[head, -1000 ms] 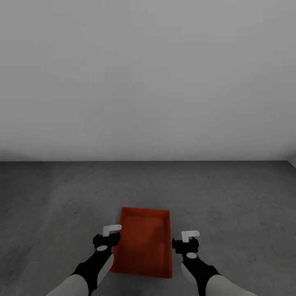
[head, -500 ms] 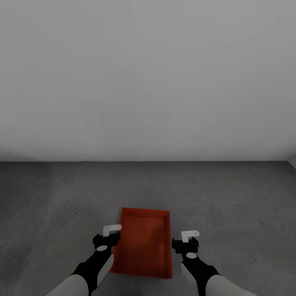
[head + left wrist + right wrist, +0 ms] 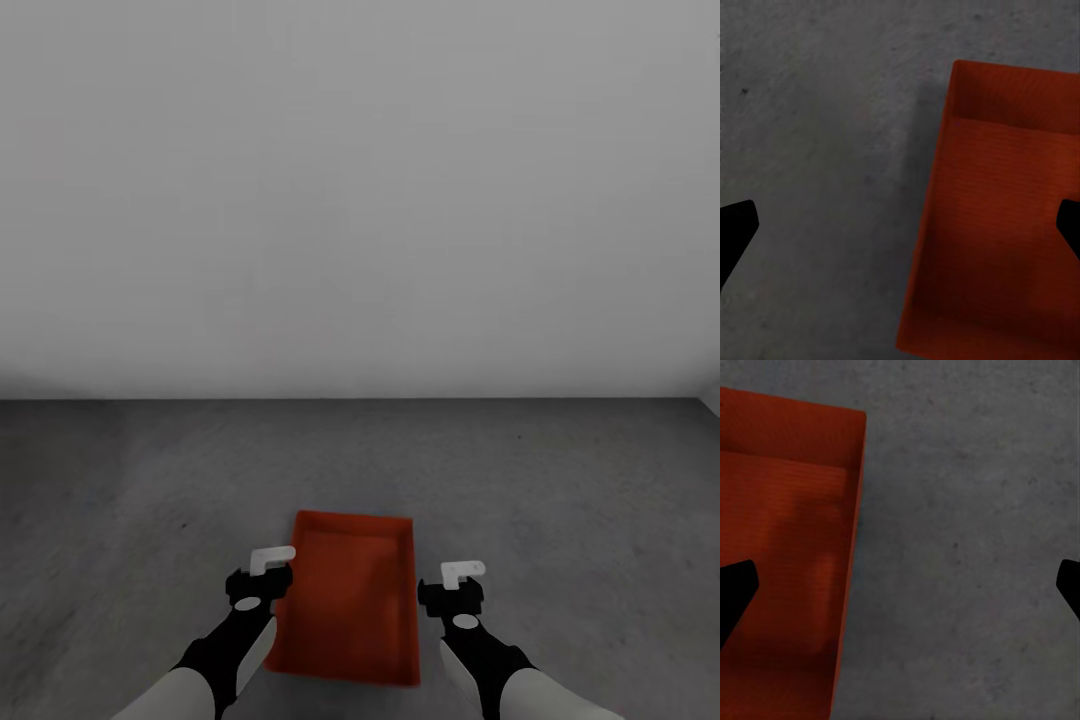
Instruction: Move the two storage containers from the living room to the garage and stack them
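One orange-red storage container [image 3: 350, 600] lies flat on the dark grey concrete floor [image 3: 560, 500] of the garage, its long side pointing away from me. My left gripper [image 3: 260, 585] hangs open above its left wall. In the left wrist view the gripper [image 3: 900, 229] has one black fingertip [image 3: 735, 229] over bare floor and the other over the container [image 3: 1005, 225]. My right gripper [image 3: 452, 592] hangs open above the right wall; its wrist view has the container [image 3: 787, 547] under one finger and concrete under the other. Neither gripper holds anything.
A plain light grey wall [image 3: 360, 200] rises beyond the container and meets the floor well past it. Open concrete stretches to both sides. A wall corner [image 3: 712, 395] shows at the far right.
The whole picture has shifted slightly down, so the camera moved. Both grippers stay open in the same spots beside the container.
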You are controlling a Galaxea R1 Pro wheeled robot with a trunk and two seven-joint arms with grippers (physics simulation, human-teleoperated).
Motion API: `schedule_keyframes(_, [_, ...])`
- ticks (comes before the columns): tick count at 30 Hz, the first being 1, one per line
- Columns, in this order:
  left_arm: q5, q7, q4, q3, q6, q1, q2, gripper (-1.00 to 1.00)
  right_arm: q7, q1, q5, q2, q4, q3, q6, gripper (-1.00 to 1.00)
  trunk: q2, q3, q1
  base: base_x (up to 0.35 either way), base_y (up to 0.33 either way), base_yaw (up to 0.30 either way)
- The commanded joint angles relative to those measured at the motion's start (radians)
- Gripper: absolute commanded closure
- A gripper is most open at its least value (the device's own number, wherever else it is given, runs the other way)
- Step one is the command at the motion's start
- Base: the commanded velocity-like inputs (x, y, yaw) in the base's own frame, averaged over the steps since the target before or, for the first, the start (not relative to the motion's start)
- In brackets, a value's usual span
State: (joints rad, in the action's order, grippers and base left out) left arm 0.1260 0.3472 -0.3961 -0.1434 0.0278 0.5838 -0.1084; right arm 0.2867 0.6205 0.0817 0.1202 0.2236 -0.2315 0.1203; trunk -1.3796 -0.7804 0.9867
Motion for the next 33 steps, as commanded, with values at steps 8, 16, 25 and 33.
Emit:
schedule_keyframes(8, [0.011,0.006,0.002,-0.008,0.003,0.001,0.000,-1.00,0.005,0.001,0.009,0.000,-0.001,-0.008,0.004,-1.00,0.000,0.012,0.000,0.000,0.000,0.000])
schedule_keyframes(16, [0.011,0.006,0.002,-0.008,0.003,0.001,0.001,-1.00,0.005,0.001,0.009,0.000,-0.001,-0.008,0.004,-1.00,0.000,0.023,0.000,0.000,0.000,0.000])
schedule_keyframes(25, [0.011,0.006,0.004,-0.008,0.003,0.001,0.000,-1.00,0.004,0.001,0.009,-0.001,-0.001,-0.008,0.004,-1.00,0.000,0.024,0.000,-0.152,0.000,0.000])
schedule_keyframes(33, [0.011,0.006,0.006,-0.008,0.003,0.001,-0.001,-1.00,0.003,0.001,0.009,-0.001,-0.001,-0.008,0.004,-1.00,0.000,0.024,0.000,-0.330,0.000,0.000])
